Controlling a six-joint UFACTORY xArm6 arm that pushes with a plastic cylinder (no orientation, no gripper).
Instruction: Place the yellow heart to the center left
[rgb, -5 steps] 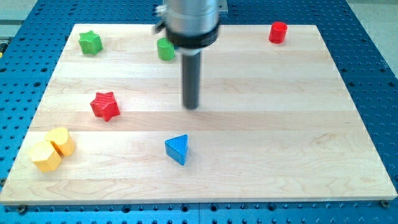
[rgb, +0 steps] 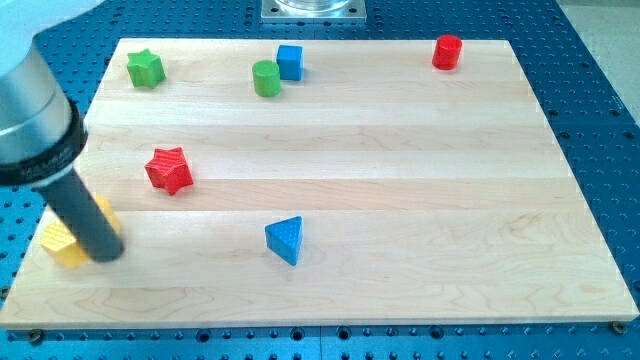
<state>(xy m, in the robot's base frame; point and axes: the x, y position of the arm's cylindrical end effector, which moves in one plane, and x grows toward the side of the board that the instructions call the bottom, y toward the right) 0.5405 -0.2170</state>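
My tip (rgb: 105, 252) is at the view's lower left, down on the board among the two yellow blocks. The rod covers much of one of them. One yellow block (rgb: 60, 243) shows just left of the tip, and a sliver of the other yellow block (rgb: 101, 209) shows above it. I cannot tell which one is the heart. The red star (rgb: 168, 169) lies up and to the right of the tip.
A green star (rgb: 145, 68) lies at the top left. A green cylinder (rgb: 266, 78) and a blue cube (rgb: 290, 62) sit at top centre. A red cylinder (rgb: 447, 51) is at the top right. A blue triangle (rgb: 286, 240) lies at bottom centre.
The rod has swung from the board's centre to the lower left, onto the yellow blocks. The blue cube at the top is now uncovered.
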